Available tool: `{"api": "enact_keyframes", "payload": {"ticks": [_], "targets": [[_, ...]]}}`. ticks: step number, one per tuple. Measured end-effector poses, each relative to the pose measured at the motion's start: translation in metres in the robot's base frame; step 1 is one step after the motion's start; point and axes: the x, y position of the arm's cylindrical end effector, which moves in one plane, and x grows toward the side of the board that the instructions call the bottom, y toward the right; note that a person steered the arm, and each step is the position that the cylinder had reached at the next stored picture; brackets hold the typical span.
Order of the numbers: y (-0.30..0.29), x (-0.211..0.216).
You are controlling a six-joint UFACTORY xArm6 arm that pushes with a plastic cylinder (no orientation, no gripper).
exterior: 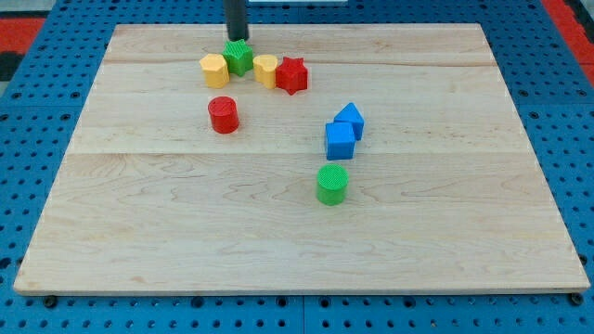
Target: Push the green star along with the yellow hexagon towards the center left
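No jaws here, just a rod. My tip (pixel 237 39) sits right behind the green star (pixel 238 57) near the view's top, with the yellow hexagon (pixel 214 70) touching its left, presumably so one shove moves both down-left.

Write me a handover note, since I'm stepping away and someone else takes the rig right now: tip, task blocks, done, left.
My tip sits at the view's top, right behind the green star.
The yellow hexagon touches the star on the view's left.
A second yellow block and the red star lie to the star's right; the red cylinder stands below.
Done: tip is positioned.
Left: push both to the board's centre left.
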Motion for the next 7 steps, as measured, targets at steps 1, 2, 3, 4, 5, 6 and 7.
{"api": "enact_keyframes", "payload": {"ticks": [1,2,3,4,5,6,7], "targets": [[0.029,0.001],[0.046,0.006],[0.052,0.016],[0.046,0.018],[0.029,0.026],[0.008,0.038],[-0.018,0.05]]}}
